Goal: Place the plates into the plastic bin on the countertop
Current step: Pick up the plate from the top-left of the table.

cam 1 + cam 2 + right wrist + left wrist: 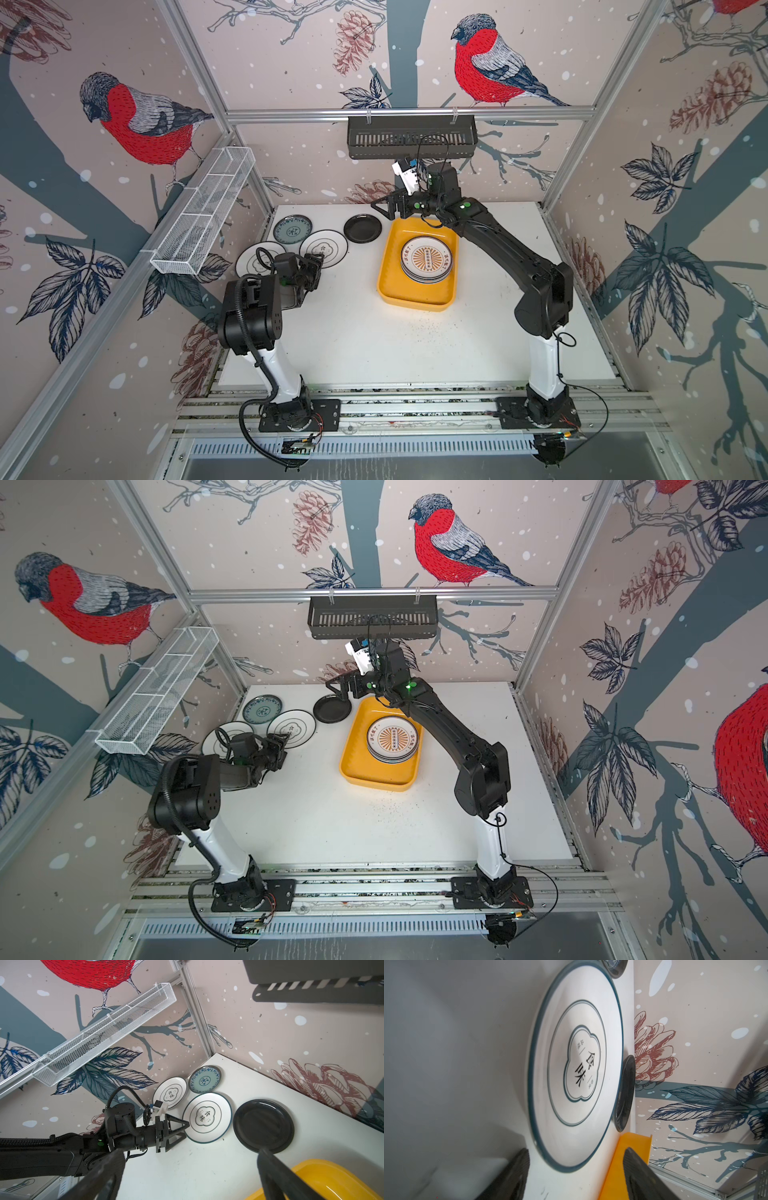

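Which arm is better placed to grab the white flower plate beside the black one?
Left. The left claw sits open at the rim of the white flower plate; the right claw hangs farther off, by the black plate.

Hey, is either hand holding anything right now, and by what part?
Nothing yet. The left hand is open around the flower plate's near rim; the right hand is open, empty.

1. A yellow-orange rectangular plastic bin (415, 296) sits toward the back of the flat white bench (374, 340), with a stack of round sunburst plates (426, 258) in it.
2. Just left of its back corner lies a small round black plate (362, 228).
3. Further left lies a white flower-outline plate (323, 247), then a second flower-outline plate (251, 258). A teal patterned plate (292, 229) lies behind both.
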You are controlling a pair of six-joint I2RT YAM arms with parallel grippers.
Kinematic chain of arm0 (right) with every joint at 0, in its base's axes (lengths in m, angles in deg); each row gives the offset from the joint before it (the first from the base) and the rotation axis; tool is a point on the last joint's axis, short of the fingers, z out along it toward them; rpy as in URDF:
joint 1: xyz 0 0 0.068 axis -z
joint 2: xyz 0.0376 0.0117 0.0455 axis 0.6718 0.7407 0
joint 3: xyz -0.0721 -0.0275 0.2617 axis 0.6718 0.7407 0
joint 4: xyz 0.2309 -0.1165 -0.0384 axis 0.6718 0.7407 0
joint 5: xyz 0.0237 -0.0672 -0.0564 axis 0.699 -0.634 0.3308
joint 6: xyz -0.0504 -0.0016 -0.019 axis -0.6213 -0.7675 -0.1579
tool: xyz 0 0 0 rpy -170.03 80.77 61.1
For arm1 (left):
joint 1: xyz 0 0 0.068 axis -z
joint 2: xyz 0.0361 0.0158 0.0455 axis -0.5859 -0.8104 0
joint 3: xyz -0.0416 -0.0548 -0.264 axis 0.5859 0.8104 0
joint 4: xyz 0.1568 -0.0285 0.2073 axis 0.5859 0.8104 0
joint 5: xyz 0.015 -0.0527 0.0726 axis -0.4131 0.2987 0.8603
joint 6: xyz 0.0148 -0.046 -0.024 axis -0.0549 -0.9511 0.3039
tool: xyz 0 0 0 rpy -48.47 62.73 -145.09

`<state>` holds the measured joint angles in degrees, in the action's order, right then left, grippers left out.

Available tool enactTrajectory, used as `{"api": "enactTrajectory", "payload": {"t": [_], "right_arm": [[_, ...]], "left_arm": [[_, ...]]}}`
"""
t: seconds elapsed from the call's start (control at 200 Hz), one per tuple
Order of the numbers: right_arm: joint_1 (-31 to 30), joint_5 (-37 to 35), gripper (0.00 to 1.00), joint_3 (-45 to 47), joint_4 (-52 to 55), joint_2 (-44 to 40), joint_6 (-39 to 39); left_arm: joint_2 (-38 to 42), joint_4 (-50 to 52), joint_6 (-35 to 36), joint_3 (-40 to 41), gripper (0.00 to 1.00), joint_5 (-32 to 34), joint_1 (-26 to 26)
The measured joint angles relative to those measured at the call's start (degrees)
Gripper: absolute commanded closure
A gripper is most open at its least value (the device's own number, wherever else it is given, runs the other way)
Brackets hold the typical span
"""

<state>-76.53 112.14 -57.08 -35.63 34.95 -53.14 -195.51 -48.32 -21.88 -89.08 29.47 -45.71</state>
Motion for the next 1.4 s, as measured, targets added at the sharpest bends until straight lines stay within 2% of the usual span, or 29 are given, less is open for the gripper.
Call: {"api": "enactTrajectory", "payload": {"t": [0.125, 0.41, 0.595, 0.936, 1.206, 1.401], "right_arm": [[0.46, -2.19, 0.0, -0.04, 0.55, 0.0, -0.55], [1.01, -5.09, 0.0, 0.63, 0.39, -0.02, -0.35], [1.25, -6.64, 0.01, 3.63, -0.85, -1.14, 0.87], [1.9, -8.11, 0.0, 9.84, -5.95, -5.35, 3.82], [2.21, -11.85, 0.0, 19.78, -10.45, -12.17, 6.93], [3.21, -18.56, 0.0, 29.99, -14.23, -20.15, 8.94]], "left_arm": [[-2.27, -3.43, -2.14, -0.55, 0.4, 0.2, 0.0], [-3.58, -4.2, -5.03, 0.55, 0.79, 2.78, 0.0], [-3.19, -5.14, -7.15, 1.99, 1.0, 3.5, 0.0], [-0.66, -7.17, -10.34, 5.75, 1.0, 3.61, 0.0], [8.87, -5.95, -10.75, 8.37, 1.0, 3.54, -0.07], [17.84, -1.22, -10.1, 8.98, 1.0, 2.86, -0.09]]}}
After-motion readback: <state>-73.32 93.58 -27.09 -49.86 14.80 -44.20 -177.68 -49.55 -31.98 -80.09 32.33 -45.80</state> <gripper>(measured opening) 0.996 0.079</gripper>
